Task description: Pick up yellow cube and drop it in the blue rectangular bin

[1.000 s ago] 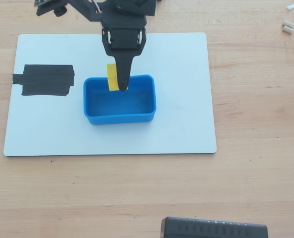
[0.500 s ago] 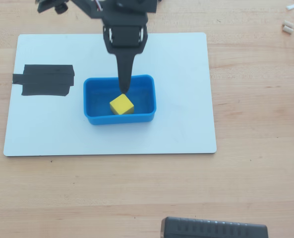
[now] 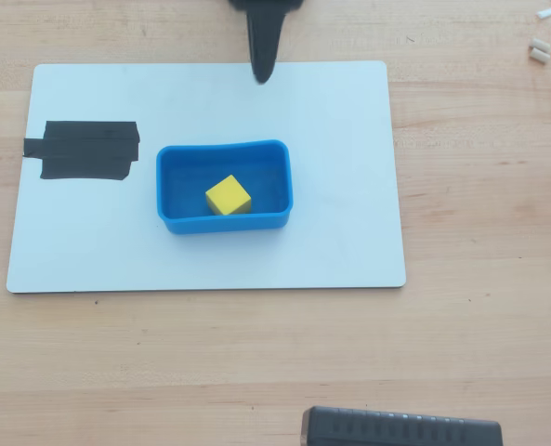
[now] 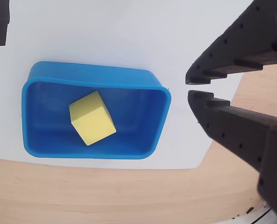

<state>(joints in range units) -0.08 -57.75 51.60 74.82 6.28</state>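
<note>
The yellow cube (image 3: 229, 196) lies inside the blue rectangular bin (image 3: 173, 177), turned at an angle on the bin's floor. The wrist view shows the same: the cube (image 4: 92, 118) rests inside the bin (image 4: 38, 140), touching nothing else. My gripper (image 3: 262, 72) is at the far edge of the white board, above and behind the bin, apart from it. In the wrist view my gripper (image 4: 189, 87) enters from the right with its jaws nearly together and nothing between them.
The bin stands on a white board (image 3: 349, 242) on a wooden table. A black tape patch (image 3: 85, 150) is on the board's left side. A black device (image 3: 400, 429) sits at the near table edge. Small white bits (image 3: 539, 51) lie at the top right.
</note>
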